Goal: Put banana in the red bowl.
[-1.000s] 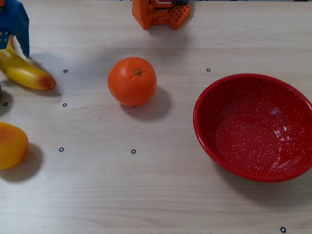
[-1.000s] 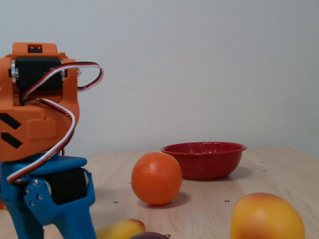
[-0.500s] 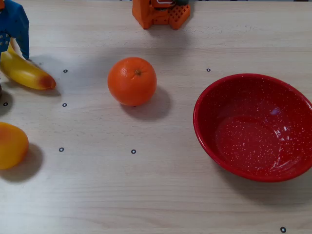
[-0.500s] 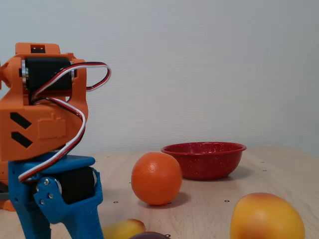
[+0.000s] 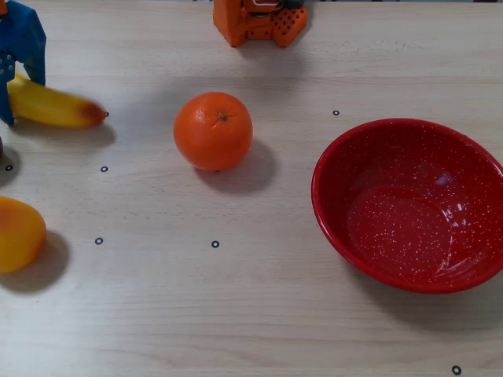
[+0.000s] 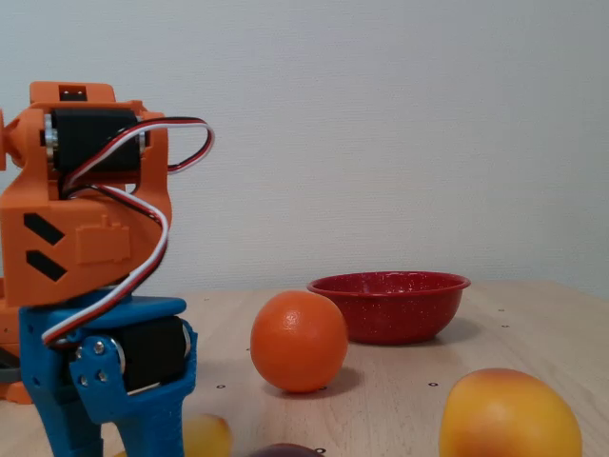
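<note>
The yellow banana (image 5: pixel 55 106) lies at the far left of the overhead view, its reddish end pointing right, slightly blurred, with a shadow under it. My blue gripper (image 5: pixel 21 96) straddles its left end, one finger (image 5: pixel 30 49) behind it and one in front, closing on it. In the fixed view the gripper (image 6: pixel 143 419) is at the bottom left, with a bit of the banana (image 6: pixel 206 435) showing beside it. The red speckled bowl (image 5: pixel 324 179) stands empty at the right and also shows in the fixed view (image 6: pixel 390 307).
A round orange (image 5: pixel 213 130) (image 6: pixel 299 341) sits mid-table between the banana and the bowl. A rounded yellow-orange fruit (image 5: pixel 16 234) (image 6: pixel 509 419) lies at the overhead view's left edge. The orange arm base (image 5: pixel 258 22) is at the top edge.
</note>
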You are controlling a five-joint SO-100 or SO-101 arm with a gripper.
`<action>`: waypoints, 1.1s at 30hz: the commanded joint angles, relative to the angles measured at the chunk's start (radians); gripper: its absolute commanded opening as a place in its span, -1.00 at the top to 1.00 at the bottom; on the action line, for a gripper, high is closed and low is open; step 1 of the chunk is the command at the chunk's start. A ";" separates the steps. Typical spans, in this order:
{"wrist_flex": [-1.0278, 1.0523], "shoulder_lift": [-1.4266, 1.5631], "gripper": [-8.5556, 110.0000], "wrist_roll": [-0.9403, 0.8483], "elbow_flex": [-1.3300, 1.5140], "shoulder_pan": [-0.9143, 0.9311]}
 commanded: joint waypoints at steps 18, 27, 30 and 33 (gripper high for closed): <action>0.017 0.077 0.86 -0.017 -0.057 -0.025; 0.069 0.143 0.86 -0.021 -0.080 -0.049; 0.072 0.170 0.86 -0.021 -0.080 -0.052; 0.074 0.193 0.86 -0.023 -0.077 -0.054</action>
